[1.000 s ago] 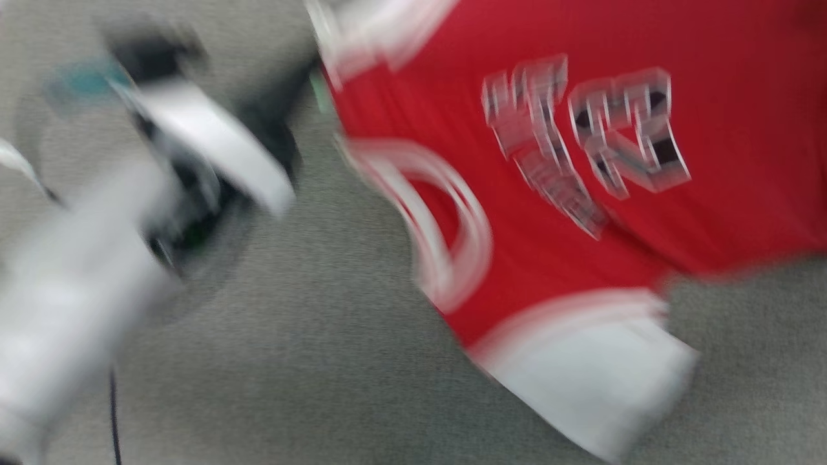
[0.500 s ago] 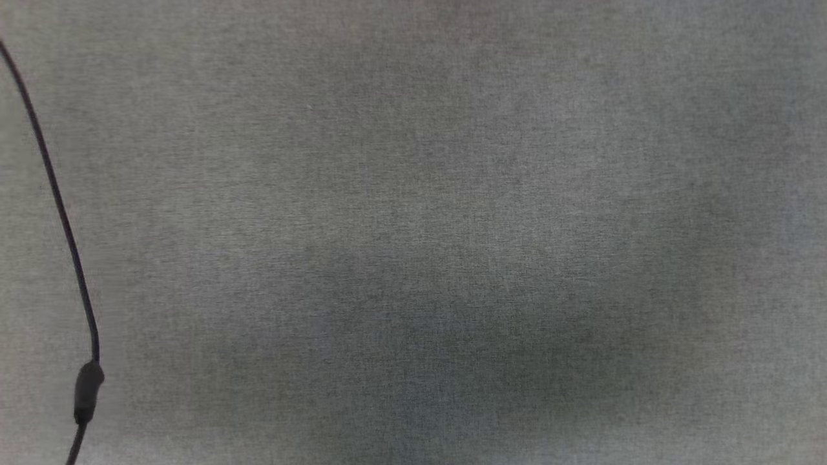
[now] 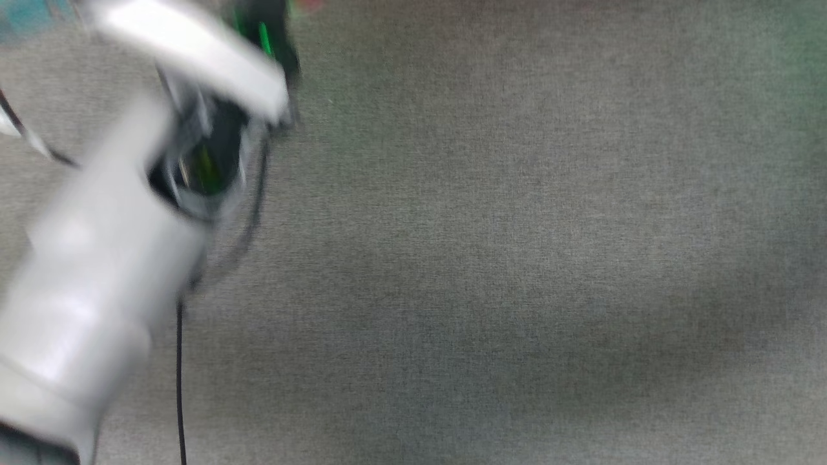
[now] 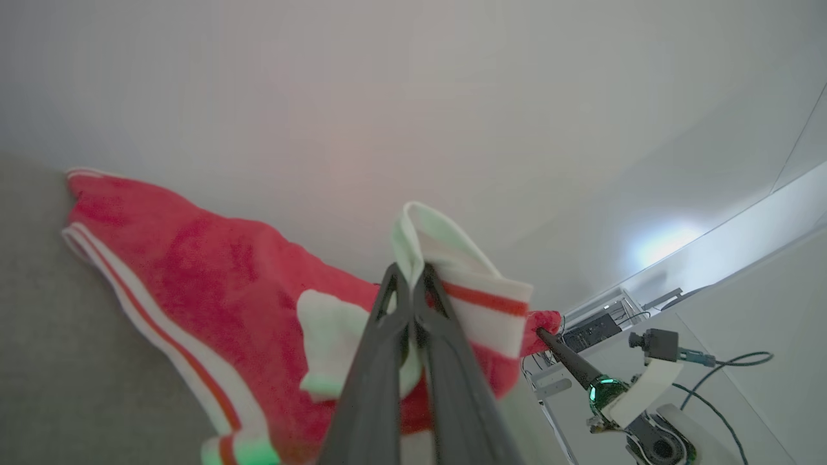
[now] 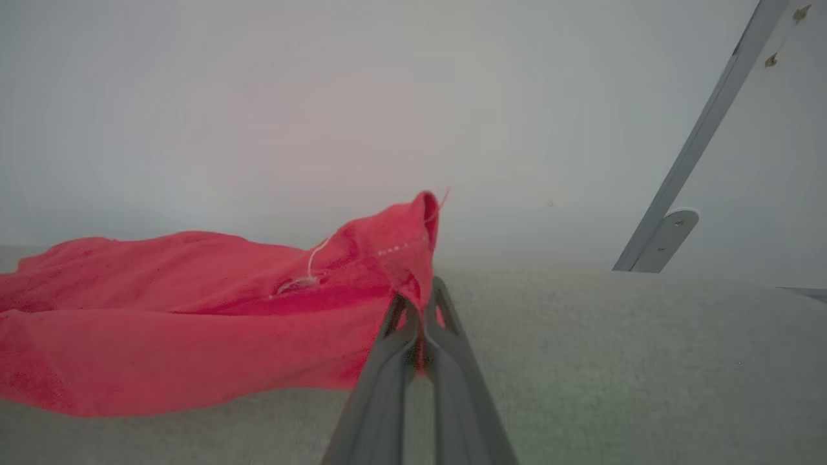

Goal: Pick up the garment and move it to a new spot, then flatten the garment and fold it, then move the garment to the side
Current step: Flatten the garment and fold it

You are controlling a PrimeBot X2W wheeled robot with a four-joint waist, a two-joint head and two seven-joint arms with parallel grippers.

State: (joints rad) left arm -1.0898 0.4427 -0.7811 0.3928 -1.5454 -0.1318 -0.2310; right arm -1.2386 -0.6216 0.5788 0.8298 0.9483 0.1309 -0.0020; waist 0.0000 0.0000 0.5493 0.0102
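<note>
Left end effector (image 4: 411,274) clamps the shirt (image 4: 213,278) by its white striped cuff (image 4: 481,307), right end effector (image 5: 421,292) by the red hem (image 5: 413,248); it hangs stretched between them over the grey surface (image 3: 517,258), so lower both evenly and taut

One red garment (image 4: 213,284), two grippers, the left gripper (image 4: 410,274) and the right gripper (image 5: 420,298), each with two dark fingers (image 4: 371,381), one pale forearm (image 3: 97,278), one black cable (image 3: 179,387), one grey cloth surface (image 3: 517,258).

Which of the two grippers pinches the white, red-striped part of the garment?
The left gripper: it clamps the garment at its white striped cuff, while the right gripper clamps a plain red edge.
</note>
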